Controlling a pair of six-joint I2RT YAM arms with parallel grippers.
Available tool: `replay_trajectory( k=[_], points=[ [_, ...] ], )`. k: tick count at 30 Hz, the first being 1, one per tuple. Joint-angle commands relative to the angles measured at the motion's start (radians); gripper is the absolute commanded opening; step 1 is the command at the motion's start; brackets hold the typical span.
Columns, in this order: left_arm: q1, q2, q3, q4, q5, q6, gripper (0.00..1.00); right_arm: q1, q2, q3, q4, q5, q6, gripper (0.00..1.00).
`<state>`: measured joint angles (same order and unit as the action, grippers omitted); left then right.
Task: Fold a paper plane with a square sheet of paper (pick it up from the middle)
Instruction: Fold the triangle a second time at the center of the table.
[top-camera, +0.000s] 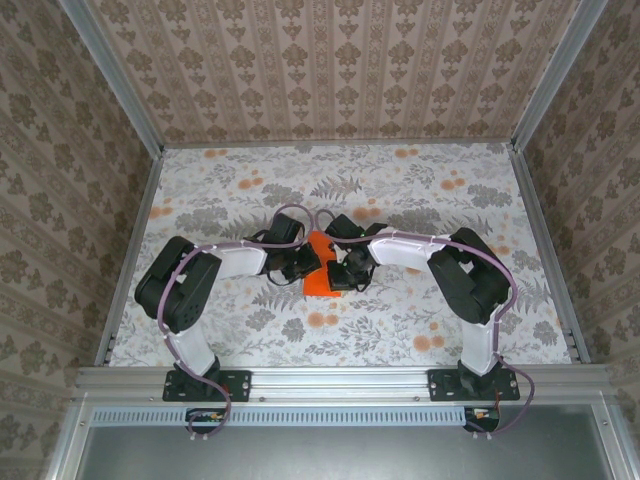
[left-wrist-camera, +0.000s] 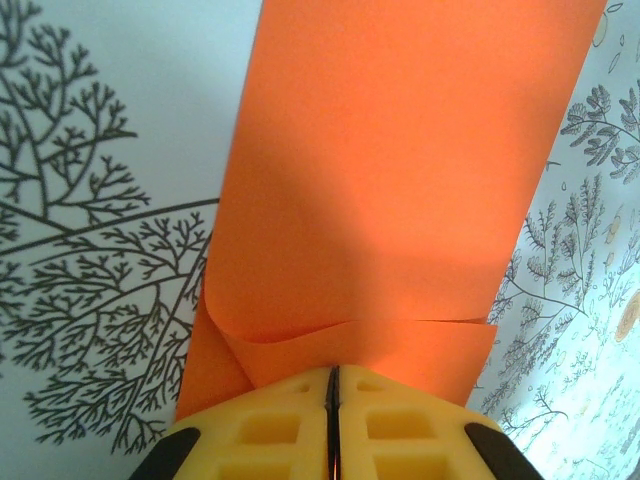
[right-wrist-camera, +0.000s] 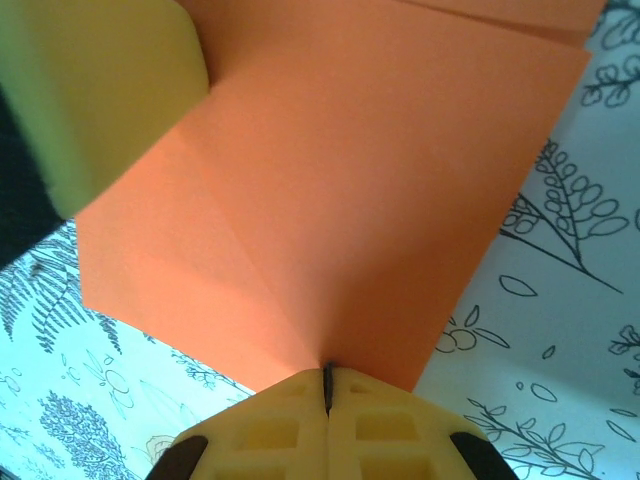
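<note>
As L gripper (left-wrist-camera: 332, 378) & R gripper (right-wrist-camera: 327, 378) pinch it, paper (left-wrist-camera: 380, 180) sits btwn.

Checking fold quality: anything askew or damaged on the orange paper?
Mildly odd: in the left wrist view the bright orange paper sheet has a loose flap curling beside the left pincer, its edge stepped, not flush. No tears seen. The right pincer pinches it at a diagonal crease.
</note>
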<state>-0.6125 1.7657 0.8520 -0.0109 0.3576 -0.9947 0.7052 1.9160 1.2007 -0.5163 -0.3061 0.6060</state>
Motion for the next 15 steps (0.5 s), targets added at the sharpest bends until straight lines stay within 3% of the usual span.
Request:
replay_trajectory(
  k=[1,15],
  points=[
    [0.013,0.066,-0.05,-0.121,-0.091,-0.014,0.09,-0.005,-0.001,-0.028,-0.059,0.028,-0.012,0.0],
    [0.016,0.066,-0.048,-0.115,-0.079,-0.009,0.09,-0.04,-0.146,-0.142,0.015,-0.014,-0.028,0.0]
  ],
)
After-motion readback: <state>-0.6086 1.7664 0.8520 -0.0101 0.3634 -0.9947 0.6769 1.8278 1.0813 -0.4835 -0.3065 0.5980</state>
